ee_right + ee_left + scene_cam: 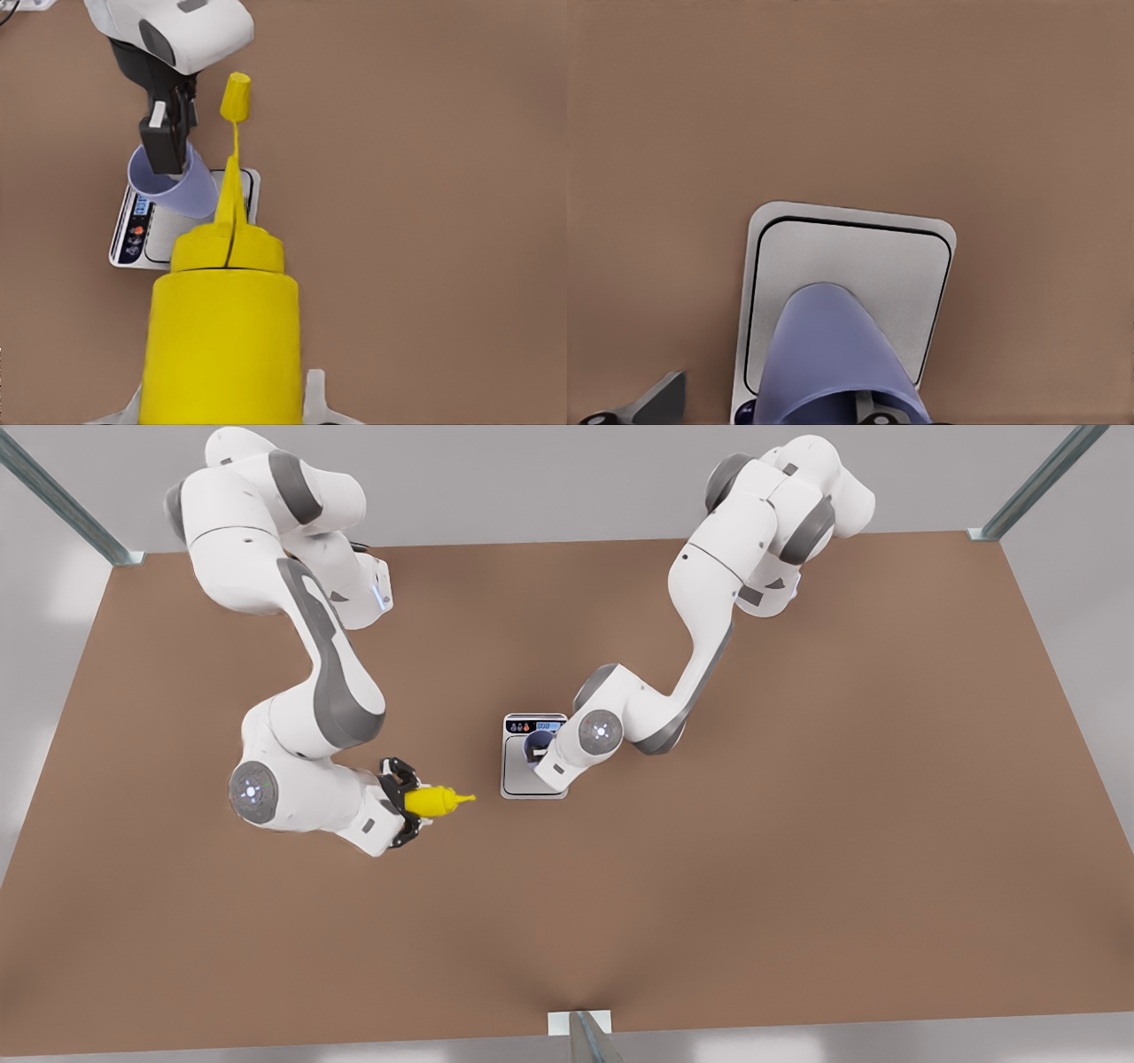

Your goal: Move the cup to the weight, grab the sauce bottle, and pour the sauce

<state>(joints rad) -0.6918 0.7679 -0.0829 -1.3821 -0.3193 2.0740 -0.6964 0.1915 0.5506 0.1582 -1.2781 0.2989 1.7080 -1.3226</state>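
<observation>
The lavender-blue cup [833,354] stands upright on the scale's silver plate [850,257]. My left gripper [168,146] is open around the cup's [182,193] rim, one finger inside it. In the front view this arm reaches in from the right, its wrist covering most of the cup [534,748] on the scale [518,778]. The yellow sauce bottle [226,345] lies level in my right gripper [403,802], which is shut on its body. The bottle's [434,801] nozzle points toward the scale, a short way to the front view's left of it.
The brown table [797,824] stretches wide around both arms. Metal frame posts [585,1036] stand at its edges and corners. The scale's dark display strip [534,726] faces the far side.
</observation>
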